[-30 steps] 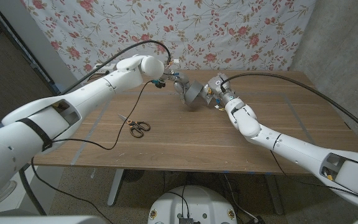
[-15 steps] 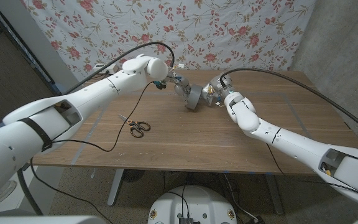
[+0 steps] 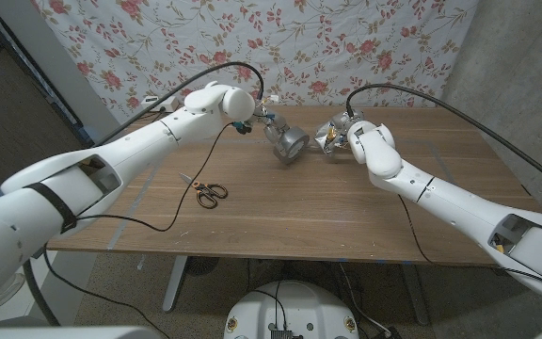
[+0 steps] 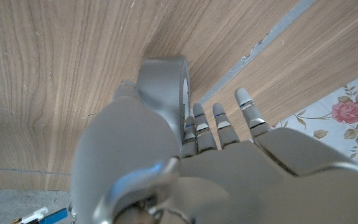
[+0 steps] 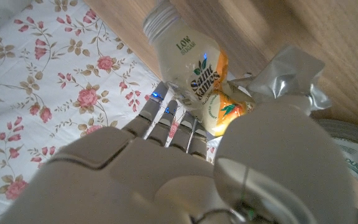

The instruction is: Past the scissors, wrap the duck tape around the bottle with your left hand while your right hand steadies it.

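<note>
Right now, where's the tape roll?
In the head view the tape roll is past the scissors, held by the left hand at the table's far middle, with the bottle in the right hand just right of it.

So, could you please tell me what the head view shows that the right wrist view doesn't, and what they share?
Head view: the scissors on the wooden table, the left hand gripping the duct tape roll, and the right hand apart from it. Right wrist view: the bottle's orange label reading "LOW" and its white threaded neck, with crumpled grey tape against it. Both share the bottle with tape in the right hand and the floral cloth behind.
</note>
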Robot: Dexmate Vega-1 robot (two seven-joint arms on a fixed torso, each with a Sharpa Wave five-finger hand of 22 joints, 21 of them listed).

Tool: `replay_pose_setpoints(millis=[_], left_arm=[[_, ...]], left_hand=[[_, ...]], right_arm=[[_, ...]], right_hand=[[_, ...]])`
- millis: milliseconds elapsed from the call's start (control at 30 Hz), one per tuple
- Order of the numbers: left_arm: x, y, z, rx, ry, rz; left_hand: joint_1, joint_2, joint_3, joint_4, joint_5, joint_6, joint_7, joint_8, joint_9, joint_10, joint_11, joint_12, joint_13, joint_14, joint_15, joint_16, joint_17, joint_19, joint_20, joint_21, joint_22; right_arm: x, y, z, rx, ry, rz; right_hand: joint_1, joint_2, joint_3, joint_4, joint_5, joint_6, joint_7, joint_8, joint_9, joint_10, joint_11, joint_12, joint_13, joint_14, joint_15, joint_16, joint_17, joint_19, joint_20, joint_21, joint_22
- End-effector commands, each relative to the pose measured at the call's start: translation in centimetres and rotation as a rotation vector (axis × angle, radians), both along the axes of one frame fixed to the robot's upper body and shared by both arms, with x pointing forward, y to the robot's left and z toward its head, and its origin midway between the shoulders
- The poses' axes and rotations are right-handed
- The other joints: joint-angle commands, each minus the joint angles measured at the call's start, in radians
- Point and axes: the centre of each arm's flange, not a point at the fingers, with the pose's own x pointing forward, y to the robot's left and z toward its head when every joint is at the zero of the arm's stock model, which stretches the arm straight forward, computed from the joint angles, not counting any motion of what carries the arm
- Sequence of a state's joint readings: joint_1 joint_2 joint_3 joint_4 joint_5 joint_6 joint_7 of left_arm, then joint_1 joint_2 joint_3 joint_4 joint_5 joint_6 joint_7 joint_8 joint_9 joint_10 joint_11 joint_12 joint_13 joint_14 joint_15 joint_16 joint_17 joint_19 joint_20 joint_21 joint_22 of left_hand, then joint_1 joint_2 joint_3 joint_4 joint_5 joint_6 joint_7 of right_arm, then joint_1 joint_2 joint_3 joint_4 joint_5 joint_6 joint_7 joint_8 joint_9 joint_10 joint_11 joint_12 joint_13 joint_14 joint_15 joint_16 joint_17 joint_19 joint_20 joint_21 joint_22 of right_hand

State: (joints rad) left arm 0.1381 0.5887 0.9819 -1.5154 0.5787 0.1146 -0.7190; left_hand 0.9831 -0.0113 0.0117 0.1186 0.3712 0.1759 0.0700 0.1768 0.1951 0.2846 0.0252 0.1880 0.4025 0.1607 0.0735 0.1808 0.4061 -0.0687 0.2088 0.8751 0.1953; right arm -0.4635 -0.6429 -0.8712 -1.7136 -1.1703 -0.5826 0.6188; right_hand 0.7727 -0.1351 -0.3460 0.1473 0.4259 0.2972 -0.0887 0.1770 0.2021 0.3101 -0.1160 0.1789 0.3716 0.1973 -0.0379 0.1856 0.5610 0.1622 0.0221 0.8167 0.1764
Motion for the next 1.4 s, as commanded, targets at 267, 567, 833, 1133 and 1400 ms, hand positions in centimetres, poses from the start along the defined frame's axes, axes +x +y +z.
replay_pose_setpoints(millis=[267, 567, 833, 1133, 1400], left_arm=[[-0.5, 1.4, 0.5, -0.128, -0.024, -0.069], [-1.0, 4.4, 0.7, -0.387, -0.036, -0.197], [-1.5, 5.8, 0.6, -0.494, -0.047, -0.259], [-1.7, 7.2, 0.2, -0.548, -0.059, -0.284], [-1.5, 10.4, -0.3, -0.784, 0.007, -0.384]], left_hand=[[-0.061, 0.002, -0.038, 0.029, 0.009, -0.008, -0.007, 0.008, 0.001, -0.003, 0.001, 0.012, -0.01, -0.01, -0.014, 0.012, -0.012, -0.022, 0.002, -0.013, 0.0], [-0.166, 0.02, -0.091, 0.045, -0.003, -0.101, -0.019, 0.001, -0.004, -0.125, 0.042, -0.003, -0.033, -0.099, 0.022, 0.003, -0.04, -0.106, 0.003, -0.053, 0.006], [-0.182, 0.028, -0.1, 0.041, -0.008, -0.129, -0.021, 0.002, -0.006, -0.157, 0.047, -0.001, -0.041, -0.128, 0.03, 0.003, -0.05, -0.133, 0.003, -0.065, 0.009], [-0.197, 0.031, -0.109, 0.039, -0.013, -0.104, -0.029, 0.015, -0.007, -0.142, 0.044, 0.013, -0.047, -0.125, 0.028, 0.011, -0.057, -0.151, 0.004, -0.073, 0.01], [-0.229, 0.045, -0.119, 0.047, -0.02, -0.129, -0.034, 0.007, -0.007, -0.167, 0.054, 0.009, -0.053, -0.134, 0.036, 0.014, -0.063, -0.161, 0.005, -0.078, 0.013]], right_arm=[[-0.8, -2.5, 1.2, 0.416, 0.212, 0.26], [-0.1, -2.6, 1.1, 0.598, 0.251, 0.436], [0.4, -3.1, 1.5, 0.789, 0.329, 0.624], [0.3, -2.3, 1.6, 0.816, 0.296, 0.65], [0.8, -1.6, 1.4, 0.873, 0.294, 0.722]], right_hand=[[-0.073, 0.004, -0.002, 0.011, 0.012, -0.042, 0.063, 0.009, 0.001, -0.109, 0.123, 0.011, -0.012, -0.049, 0.001, 0.007, -0.02, -0.041, 0.059, -0.044, 0.0], [-0.134, 0.01, 0.005, 0.0, 0.028, -0.212, 0.084, -0.006, -0.003, -0.222, 0.185, 0.003, -0.044, -0.144, 0.046, 0.002, -0.074, -0.089, 0.085, -0.115, -0.002], [-0.147, 0.012, 0.007, -0.008, 0.039, -0.216, 0.126, 0.022, -0.005, -0.261, 0.235, 0.01, -0.073, -0.183, 0.122, 0.005, -0.114, -0.102, 0.112, -0.156, -0.002], [-0.184, 0.037, 0.012, -0.003, 0.056, -0.016, 0.12, 0.082, -0.002, -0.14, 0.213, 0.055, -0.102, -0.127, 0.084, 0.035, -0.154, -0.082, 0.135, -0.192, 0.0], [-0.196, 0.055, 0.016, 0.001, 0.059, -0.061, 0.098, 0.054, -0.003, -0.147, 0.215, 0.048, -0.109, -0.128, 0.078, 0.033, -0.165, -0.069, 0.138, -0.2, 0.001]])
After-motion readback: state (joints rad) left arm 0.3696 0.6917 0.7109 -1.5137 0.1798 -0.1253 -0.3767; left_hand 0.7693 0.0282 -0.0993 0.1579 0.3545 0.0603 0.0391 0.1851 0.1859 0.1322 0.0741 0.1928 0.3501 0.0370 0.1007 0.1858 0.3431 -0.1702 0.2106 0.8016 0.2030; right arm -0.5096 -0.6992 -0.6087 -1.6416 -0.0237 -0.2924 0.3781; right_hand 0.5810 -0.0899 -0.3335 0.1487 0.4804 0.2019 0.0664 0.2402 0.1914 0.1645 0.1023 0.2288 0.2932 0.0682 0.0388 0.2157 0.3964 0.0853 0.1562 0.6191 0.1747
